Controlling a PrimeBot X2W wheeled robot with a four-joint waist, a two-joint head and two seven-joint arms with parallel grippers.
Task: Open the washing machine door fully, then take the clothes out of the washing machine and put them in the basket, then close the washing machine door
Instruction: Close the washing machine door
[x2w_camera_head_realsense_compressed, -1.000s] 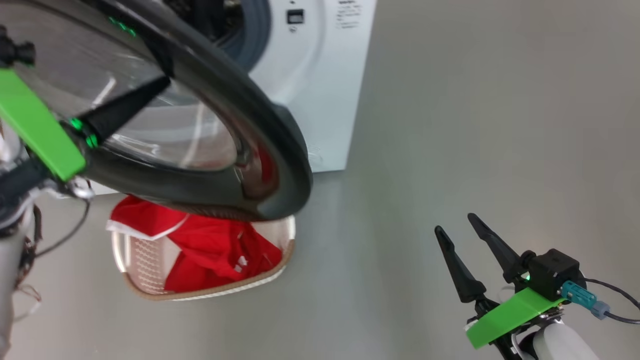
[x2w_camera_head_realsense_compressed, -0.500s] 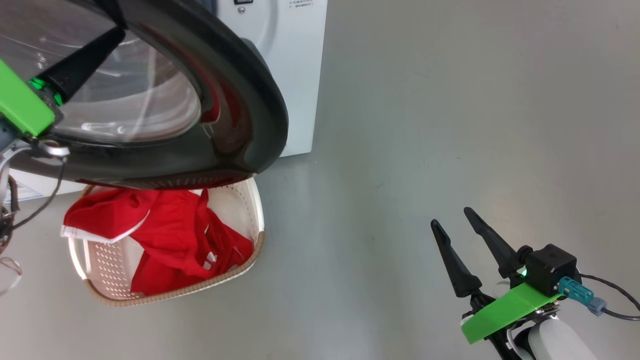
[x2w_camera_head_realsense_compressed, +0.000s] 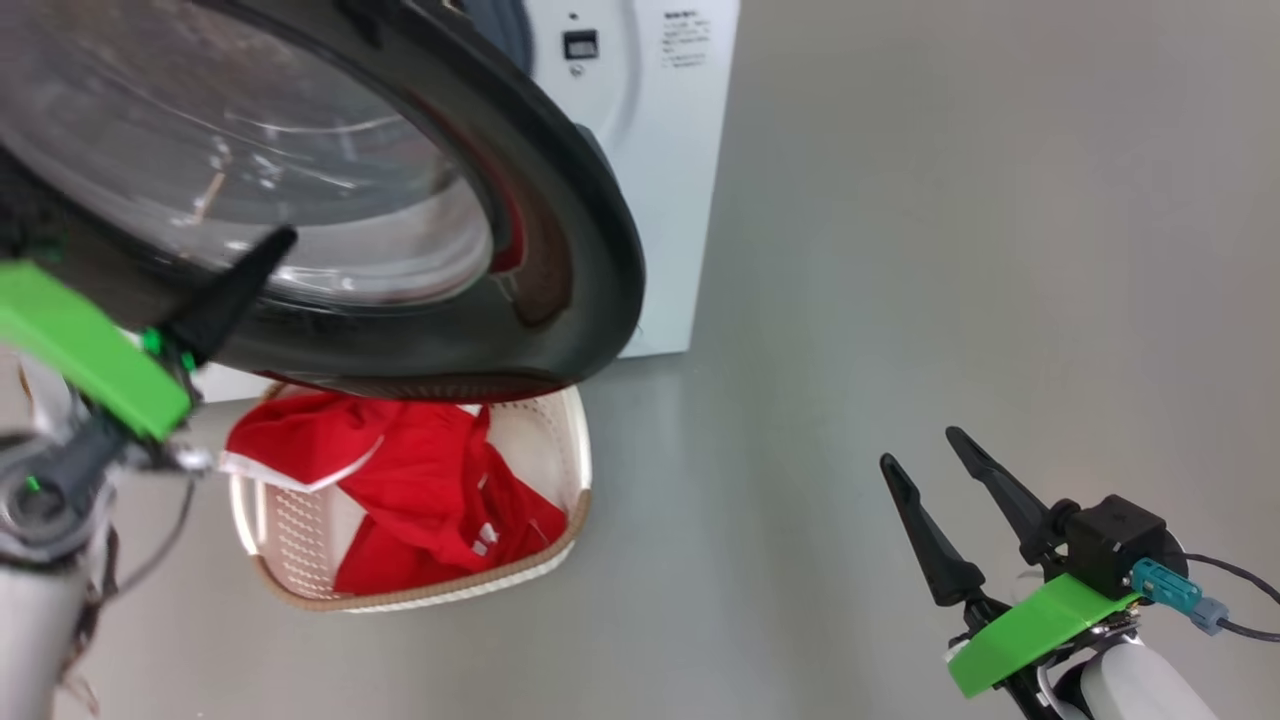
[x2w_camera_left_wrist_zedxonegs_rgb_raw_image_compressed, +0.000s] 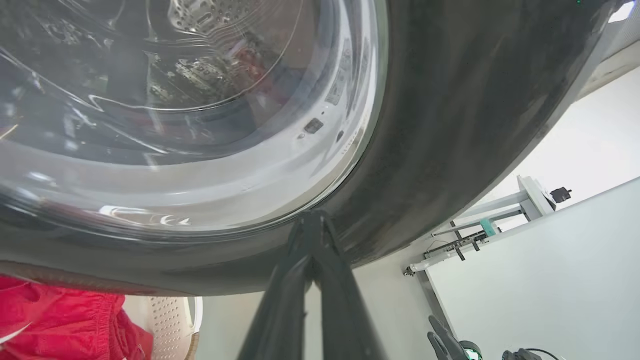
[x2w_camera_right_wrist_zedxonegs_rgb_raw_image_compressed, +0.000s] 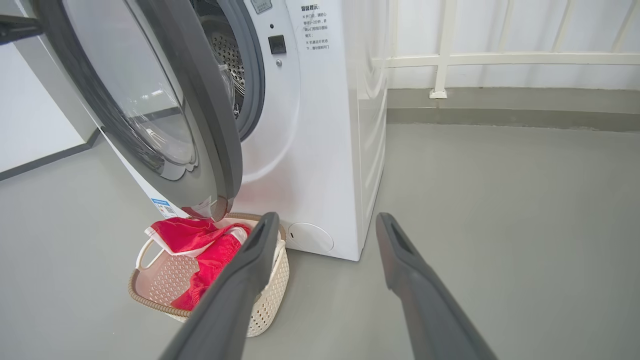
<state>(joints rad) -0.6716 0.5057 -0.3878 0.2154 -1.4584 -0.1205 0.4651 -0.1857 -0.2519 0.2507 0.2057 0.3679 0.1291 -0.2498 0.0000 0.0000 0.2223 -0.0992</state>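
The washing machine door, glossy black rim around bulging glass, stands partly open over the basket. The red clothes with white trim lie in that cream basket. My left gripper is shut and holds nothing, its tips in front of the door's lower rim, as the left gripper shows up close. My right gripper is open and empty over the floor at the right. From the right gripper I see the washing machine, door, basket and clothes.
Grey floor spreads to the right of the machine. A white railing and wall run behind it. A pale wall stands beyond the door. A metal frame stands by a wall in the left wrist view.
The head view swung left and back. My shut left gripper moved from across the door's glass down to its lower rim. The right gripper kept its place and stayed open.
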